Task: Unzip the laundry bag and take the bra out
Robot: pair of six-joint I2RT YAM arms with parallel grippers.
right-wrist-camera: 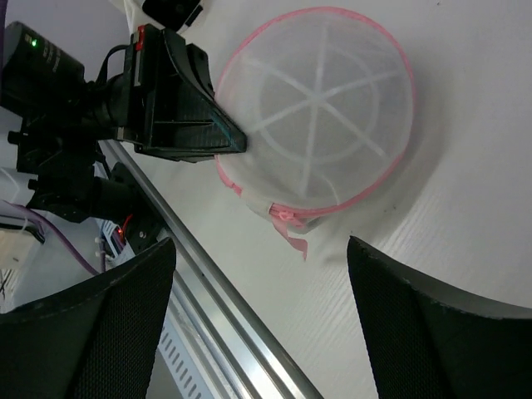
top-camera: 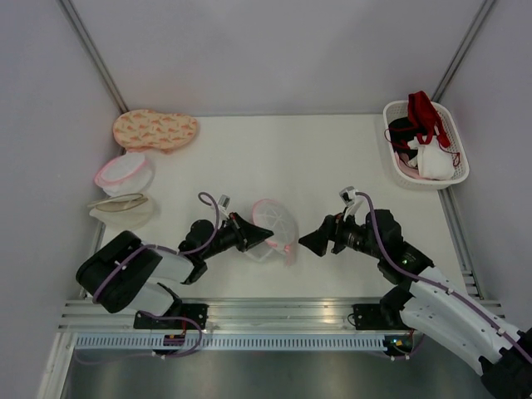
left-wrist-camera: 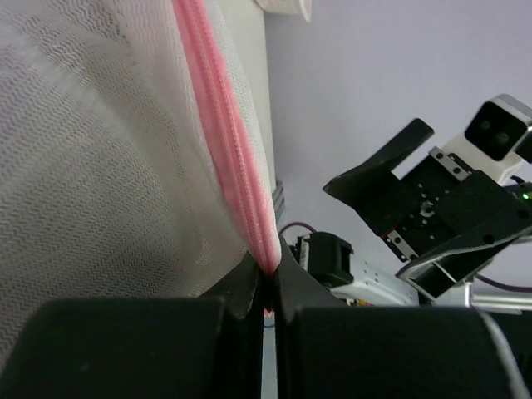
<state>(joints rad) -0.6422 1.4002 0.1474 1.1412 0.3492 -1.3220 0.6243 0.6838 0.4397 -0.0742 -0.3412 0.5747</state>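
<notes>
The laundry bag, a small round white mesh dome with a pink zipper rim, is held up off the table between the two arms. It fills the left wrist view and shows in the right wrist view. My left gripper is shut on the bag's pink rim at its left edge. My right gripper is open and empty, just right of the bag, its fingers apart. A pink zipper pull tab hangs at the bag's near edge. The bra is not visible.
A white basket with red, black and white garments stands at the back right. At the left lie a patterned orange pouch, a fuller pink-rimmed bag and a beige-rimmed mesh bag. A metal rail runs along the near edge.
</notes>
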